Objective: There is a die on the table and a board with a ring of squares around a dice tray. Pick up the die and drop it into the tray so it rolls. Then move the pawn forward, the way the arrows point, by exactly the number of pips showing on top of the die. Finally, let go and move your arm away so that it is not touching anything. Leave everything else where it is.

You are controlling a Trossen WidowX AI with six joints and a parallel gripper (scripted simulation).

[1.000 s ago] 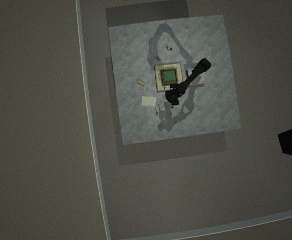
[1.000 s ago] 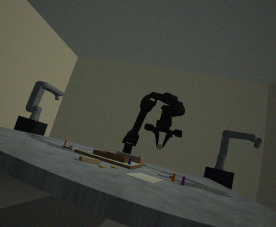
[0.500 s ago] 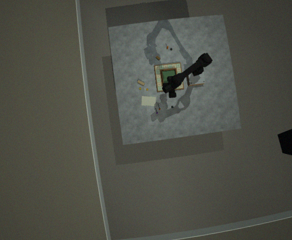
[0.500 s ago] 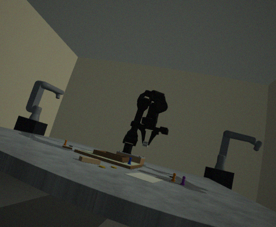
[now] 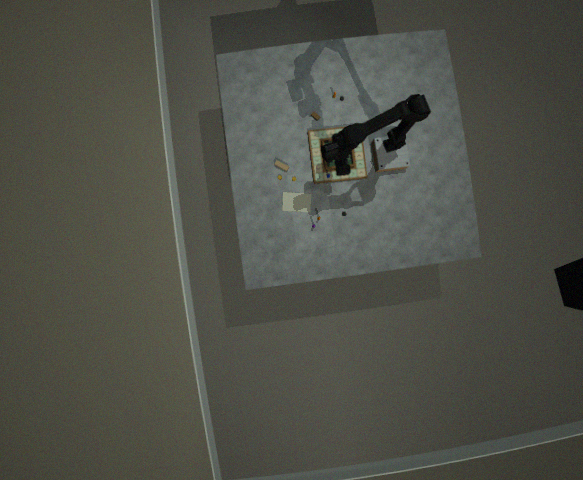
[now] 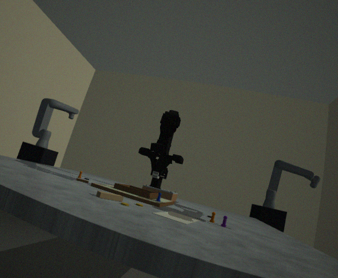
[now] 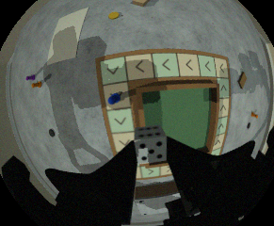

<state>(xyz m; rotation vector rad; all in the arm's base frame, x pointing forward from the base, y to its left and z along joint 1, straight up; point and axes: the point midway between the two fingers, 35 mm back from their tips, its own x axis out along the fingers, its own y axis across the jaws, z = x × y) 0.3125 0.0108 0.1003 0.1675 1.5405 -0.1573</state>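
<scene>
The jaws are clamped on the die (image 7: 151,146), holding it in the air above the board (image 7: 123,68), at the edge of the green dice tray (image 7: 181,113). The board lies near the middle of the bench (image 5: 410,222). The blue pawn (image 7: 114,97) stands on 1 square of the ring beside the tray.

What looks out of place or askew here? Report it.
Nothing stands out. The claw is shut on the die over the board, beside the green tray; the blue pawn stands on its square.
</scene>
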